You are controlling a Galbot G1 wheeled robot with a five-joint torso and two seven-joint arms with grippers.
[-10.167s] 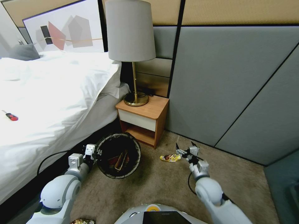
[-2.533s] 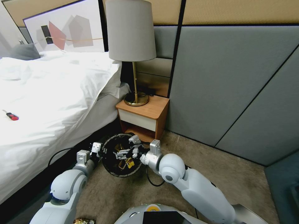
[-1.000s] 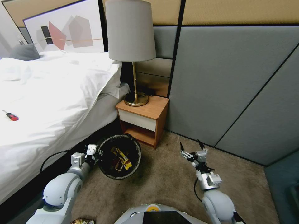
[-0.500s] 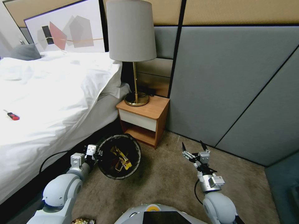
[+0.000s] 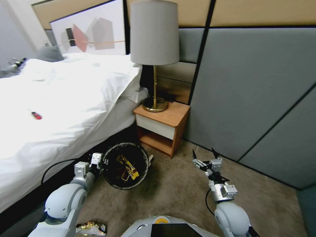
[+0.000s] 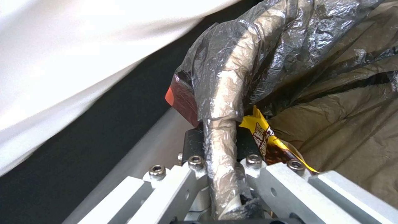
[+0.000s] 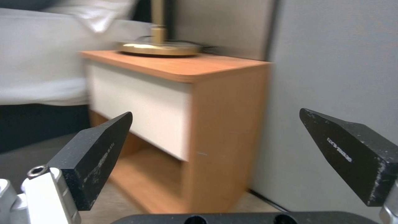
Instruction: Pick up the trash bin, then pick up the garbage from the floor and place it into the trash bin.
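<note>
The bin (image 5: 125, 165) sits low beside the bed (image 5: 59, 98), just in front of the nightstand (image 5: 163, 130), with the left gripper (image 6: 222, 168) clamped on its left rim, the black liner (image 6: 248, 62) pinched between the jaws. It looks light: a small round tub whose bag is folded crinkly over the rim, so a rim pinch should carry it, though the film is slick and could slide or tear if the bin swings. A yellow wrapper (image 5: 129, 166) and other scraps already lie inside. The right gripper (image 5: 203, 157) hangs over the carpet (image 5: 171, 191) well to the right of the bin, its black fingers (image 7: 93, 155) spread apart and empty, pointed at the nightstand. One shiny wrapper (image 5: 90, 227) lies on the floor at the robot's left, close to its base. It is crumpled foil, near weightless, soft and springy; I would judge it best taken by a raised fold, pinched firmly since flat foil slips, and it may cling to the pads on release.
</note>
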